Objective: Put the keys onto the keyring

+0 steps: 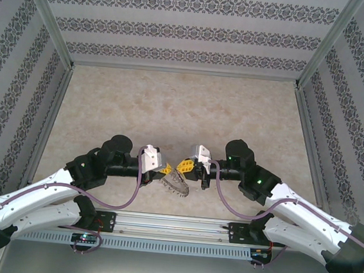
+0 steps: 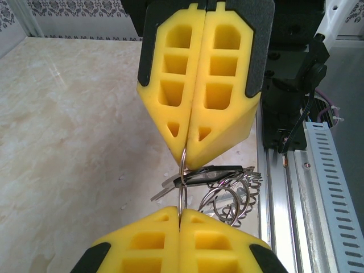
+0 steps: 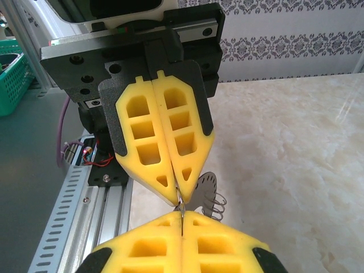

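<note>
Metal keyring (image 2: 230, 200) with keys (image 2: 209, 171) between left end effector (image 2: 180, 215) and right end effector (image 3: 182, 214)

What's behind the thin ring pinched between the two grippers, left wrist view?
A dark-headed key sits crosswise behind the thin ring, with a tangle of wire loops beside it. The ring's pinched ends are hidden between the yellow pads.

Keyring (image 3: 206, 185): grey metal, flat disc portion, rim fringed with small wire loops. Thin ring edge upright, pinched between tips of left claw (image 2: 180, 215) and right claw (image 2: 186, 156); loops hang beside the tips.
Keys (image 2: 209, 172): dark head, silver blade, crosswise against ring, just beside the claw tips.
</note>
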`<state>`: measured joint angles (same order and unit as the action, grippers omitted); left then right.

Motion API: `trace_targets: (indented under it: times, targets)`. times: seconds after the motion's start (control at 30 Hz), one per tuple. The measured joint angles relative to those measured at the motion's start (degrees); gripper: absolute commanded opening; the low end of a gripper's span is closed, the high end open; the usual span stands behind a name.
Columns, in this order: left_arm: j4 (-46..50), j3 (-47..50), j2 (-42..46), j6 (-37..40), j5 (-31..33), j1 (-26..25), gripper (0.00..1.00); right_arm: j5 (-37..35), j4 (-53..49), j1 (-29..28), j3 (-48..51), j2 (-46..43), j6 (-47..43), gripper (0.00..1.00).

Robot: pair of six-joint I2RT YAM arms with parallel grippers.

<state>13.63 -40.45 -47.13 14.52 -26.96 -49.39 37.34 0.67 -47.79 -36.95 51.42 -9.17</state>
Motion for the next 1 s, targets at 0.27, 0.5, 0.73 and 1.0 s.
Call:
trace_targets:
  times: [0.27, 0.5, 0.73, 1.0]
  targets:
    - [0.0, 0.0, 0.0, 0.0, 0.0, 0.0, 0.00, -0.5, 0.3, 0.0, 0.7, -0.5, 0.0, 0.00]
    - [0.0, 0.0, 0.1, 0.0, 0.0, 0.0, 0.00, -0.5, 0.5, 0.0, 0.7, -0.5, 0.0, 0.00]
    - [0.0, 0.1, 0.3, 0.0, 0.0, 0.0, 0.00, -0.5, 0.5, 0.0, 0.7, -0.5, 0.0, 0.00]
    - [0.0, 0.1, 0.3, 0.0, -0.3, 0.0, 0.00, -1.4, 0.5, 0.0, 0.9, -1.0, 0.0, 0.00]
